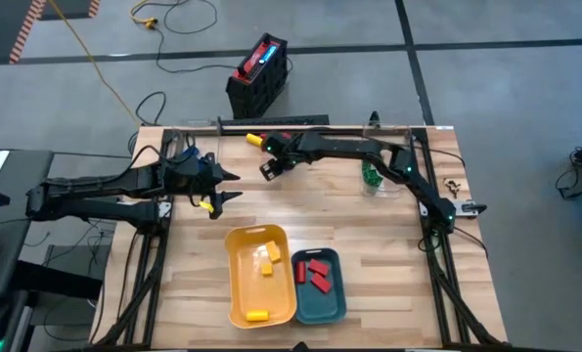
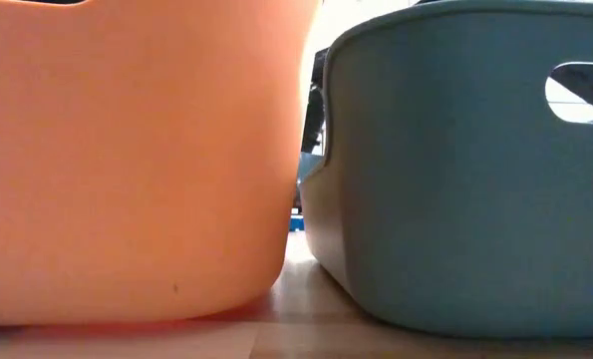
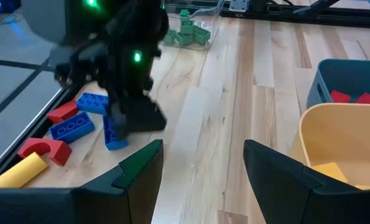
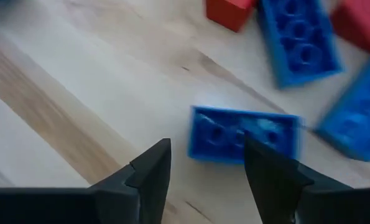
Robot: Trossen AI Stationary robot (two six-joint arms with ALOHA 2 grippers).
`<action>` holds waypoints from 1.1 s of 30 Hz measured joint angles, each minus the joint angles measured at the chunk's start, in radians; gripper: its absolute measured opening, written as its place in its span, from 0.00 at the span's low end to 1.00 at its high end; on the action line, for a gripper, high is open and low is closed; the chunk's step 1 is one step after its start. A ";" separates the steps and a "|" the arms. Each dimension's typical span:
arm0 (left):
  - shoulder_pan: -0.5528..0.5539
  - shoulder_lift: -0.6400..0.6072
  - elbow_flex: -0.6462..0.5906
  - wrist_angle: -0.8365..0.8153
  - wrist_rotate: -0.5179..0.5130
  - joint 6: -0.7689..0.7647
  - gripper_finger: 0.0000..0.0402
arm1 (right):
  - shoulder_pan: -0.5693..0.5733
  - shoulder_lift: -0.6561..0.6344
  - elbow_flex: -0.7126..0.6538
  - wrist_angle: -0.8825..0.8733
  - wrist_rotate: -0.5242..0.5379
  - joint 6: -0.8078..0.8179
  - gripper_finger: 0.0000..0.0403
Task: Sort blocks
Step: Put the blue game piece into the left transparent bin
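Near the far-left part of the pale planked wooden tabletop (image 1: pixel 388 254): right hand (image 4: pixel 206 165) open, dark wedge fingers apart just over a studded blue brick (image 4: pixel 244 135) lying flat, more blue and red blocks (image 3: pixel 69 124) scattered close by. Left hand (image 3: pixel 200 165) open too, empty, high over bare wood near the left edge. Smooth yellow tray (image 1: pixel 261 277) holding yellow pieces; teal tray (image 1: pixel 317 286) touching it, holding red ones. Green bricks (image 3: pixel 186 32) in a clear container (image 1: pixel 372 178).
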 joint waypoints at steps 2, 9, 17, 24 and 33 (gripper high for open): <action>-0.001 0.000 0.000 -0.002 0.000 0.000 0.54 | 0.000 0.010 0.002 0.018 -0.001 0.035 0.52; -0.005 0.000 0.000 -0.001 0.000 0.008 0.54 | -0.009 0.007 0.004 -0.001 0.006 0.061 0.38; -0.005 0.000 0.000 0.001 0.000 0.010 0.54 | -0.015 0.007 0.005 -0.015 -0.053 0.093 0.29; -0.005 0.000 0.000 0.004 0.001 0.011 0.54 | -0.028 0.007 0.005 -0.077 -0.103 0.092 0.29; -0.015 0.000 0.000 -0.001 0.003 -0.008 0.54 | 0.031 -0.002 0.098 -0.272 -0.123 -0.267 0.29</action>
